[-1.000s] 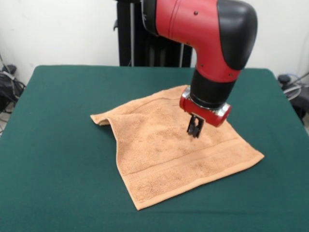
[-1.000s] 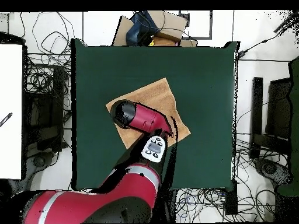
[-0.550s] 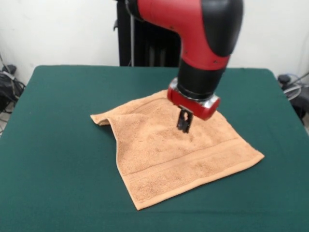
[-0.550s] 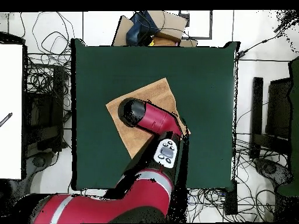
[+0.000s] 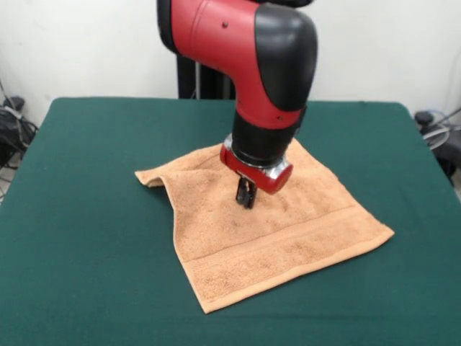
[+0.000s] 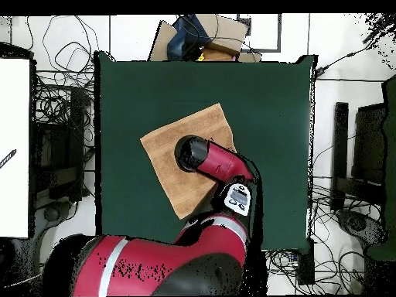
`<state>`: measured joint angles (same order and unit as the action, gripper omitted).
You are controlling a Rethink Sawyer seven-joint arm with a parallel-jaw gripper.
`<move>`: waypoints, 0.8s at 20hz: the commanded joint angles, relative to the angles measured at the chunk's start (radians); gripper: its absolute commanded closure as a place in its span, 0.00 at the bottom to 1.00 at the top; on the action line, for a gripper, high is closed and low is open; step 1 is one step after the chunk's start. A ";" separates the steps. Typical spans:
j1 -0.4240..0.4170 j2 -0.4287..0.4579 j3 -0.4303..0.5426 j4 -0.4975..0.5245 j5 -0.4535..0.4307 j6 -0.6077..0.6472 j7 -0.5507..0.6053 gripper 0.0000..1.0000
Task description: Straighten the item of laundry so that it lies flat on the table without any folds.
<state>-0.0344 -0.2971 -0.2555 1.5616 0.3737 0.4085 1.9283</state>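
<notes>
The item of laundry [image 5: 288, 234], a light orange-tan towel, lies spread on the dark green table [image 5: 86, 216], with its left corner [image 5: 153, 177] folded up in a small ridge. My gripper [image 5: 245, 197] hangs just above the towel's middle, a little behind its centre. The two dark fingers are close together and hold nothing. In the overhead view the red arm [image 6: 220, 161] covers the gripper and part of the towel [image 6: 166, 155].
Green table surface [image 6: 271, 100] surrounds the towel on all sides. Cables and dark equipment [image 6: 62, 116] lie on the floor around the table, and a cardboard box [image 6: 209, 35] sits beyond one edge.
The arm has swung across the towel, carrying the gripper leftward in the front view from the towel's right part to its middle. The towel has not changed shape.
</notes>
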 commanded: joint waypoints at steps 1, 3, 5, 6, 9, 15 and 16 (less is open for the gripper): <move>-0.007 0.080 0.151 0.032 -0.058 -0.078 0.073 1.00; -0.022 0.086 0.168 0.028 -0.066 -0.085 0.063 1.00; -0.034 0.087 0.179 0.029 -0.072 -0.102 0.055 1.00; -0.036 0.086 0.182 0.030 -0.072 -0.105 0.055 1.00; -0.042 0.080 0.191 0.043 -0.079 -0.124 0.064 1.00; -0.034 0.083 0.188 0.030 -0.085 -0.122 0.092 1.00; -0.027 0.083 0.184 0.026 -0.082 -0.115 0.099 1.00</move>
<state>-0.0586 -0.2916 -0.2226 1.5625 0.3279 0.3834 1.9283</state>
